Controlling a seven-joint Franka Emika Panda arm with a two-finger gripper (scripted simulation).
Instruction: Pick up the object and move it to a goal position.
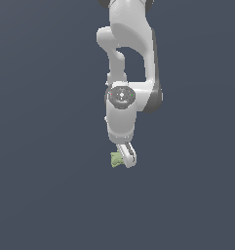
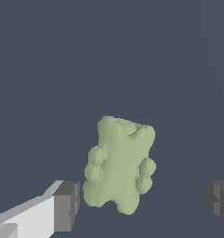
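Observation:
The object (image 2: 119, 163) is a small pale olive-green lumpy item shaped like a gummy bear, lying on the dark grey floor. In the wrist view it sits between my two fingers, with one dark pad (image 2: 67, 204) close beside it and a wider gap to the other pad (image 2: 219, 201). My gripper (image 2: 143, 204) is open and touches nothing. In the exterior view the gripper (image 1: 123, 160) hangs low under the white arm, and the object (image 1: 116, 159) peeks out on the exterior view's left of one finger (image 1: 128, 156).
The plain dark grey floor (image 1: 50, 195) fills the scene around the arm. No other objects, containers or edges show in either view.

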